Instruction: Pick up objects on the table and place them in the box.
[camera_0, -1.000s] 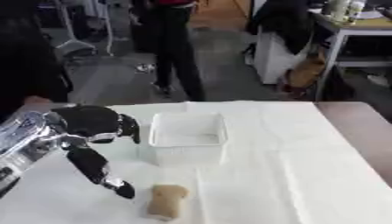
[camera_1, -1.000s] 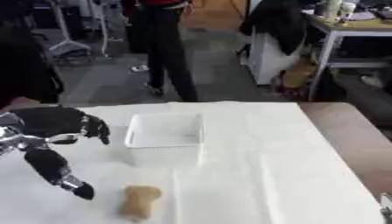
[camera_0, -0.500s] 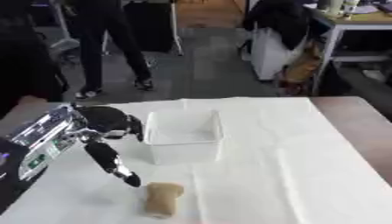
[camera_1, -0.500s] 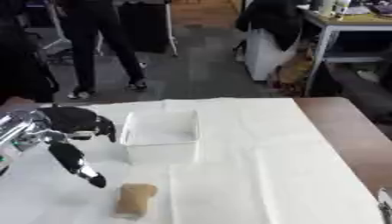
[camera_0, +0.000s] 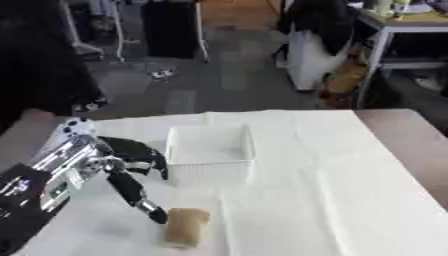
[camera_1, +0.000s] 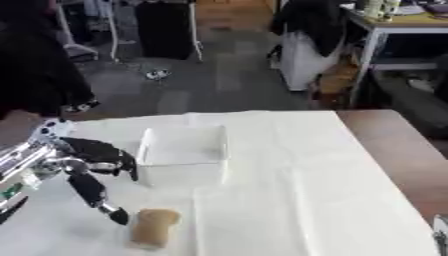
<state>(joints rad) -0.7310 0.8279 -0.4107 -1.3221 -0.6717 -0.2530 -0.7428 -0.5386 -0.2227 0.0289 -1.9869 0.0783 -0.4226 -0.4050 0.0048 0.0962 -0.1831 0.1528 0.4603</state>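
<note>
Since a second ago my left hand (camera_0: 131, 165) has slid down and toward the tan, soft-looking block shaped like a slice of bread, its long thumb now almost at the block's left side. In the left eye view the danger is plain: that thumb tip could nudge the block and push it away from the white, ribbed plastic box (camera_0: 210, 155) (it lies just in front of the box). My fingers hang spread and slack, holding nothing. In the right eye view the same pose shows, wrist left of the box, thumb pointing down at the block; my right hand is barely visible at the lower corner.
</note>
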